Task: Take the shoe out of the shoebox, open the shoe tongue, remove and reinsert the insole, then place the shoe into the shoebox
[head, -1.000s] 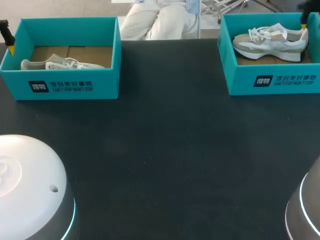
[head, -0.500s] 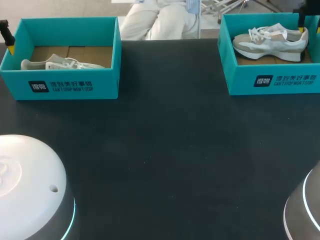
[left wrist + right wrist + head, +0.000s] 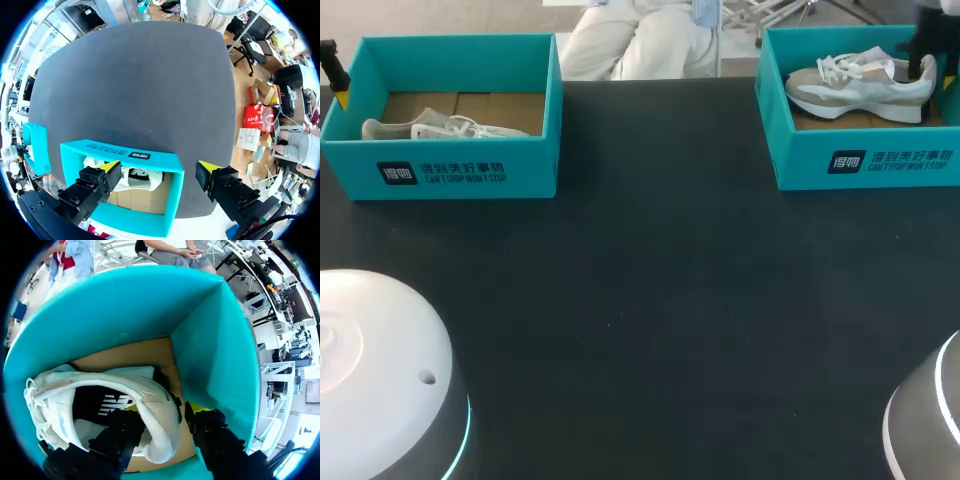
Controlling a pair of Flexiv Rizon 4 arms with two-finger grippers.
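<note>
A white and beige shoe (image 3: 860, 85) lies in the teal shoebox (image 3: 865, 160) at the table's far right. My right gripper (image 3: 927, 62) is down inside that box at the shoe's heel. In the right wrist view the right gripper (image 3: 165, 412) is open and straddles the heel of the shoe (image 3: 100, 390): one finger is inside the shoe's opening, the other is outside, near the box wall (image 3: 215, 340). A second shoe (image 3: 440, 128) lies in the left teal shoebox (image 3: 460, 175). My left gripper (image 3: 335, 88) hangs wide open over that box's left end, also seen as the left gripper (image 3: 159, 172) above the box (image 3: 125, 152).
The dark table (image 3: 650, 300) stretches between the two boxes. Both arm bases show at the near corners, white at the left (image 3: 370, 370) and grey at the right (image 3: 930, 420). The right box's side wall is close beside the outer right finger.
My right gripper has come down into the right box to the shoe's heel, and its fingers have drawn closer together. The left arm and both boxes have not moved.
</note>
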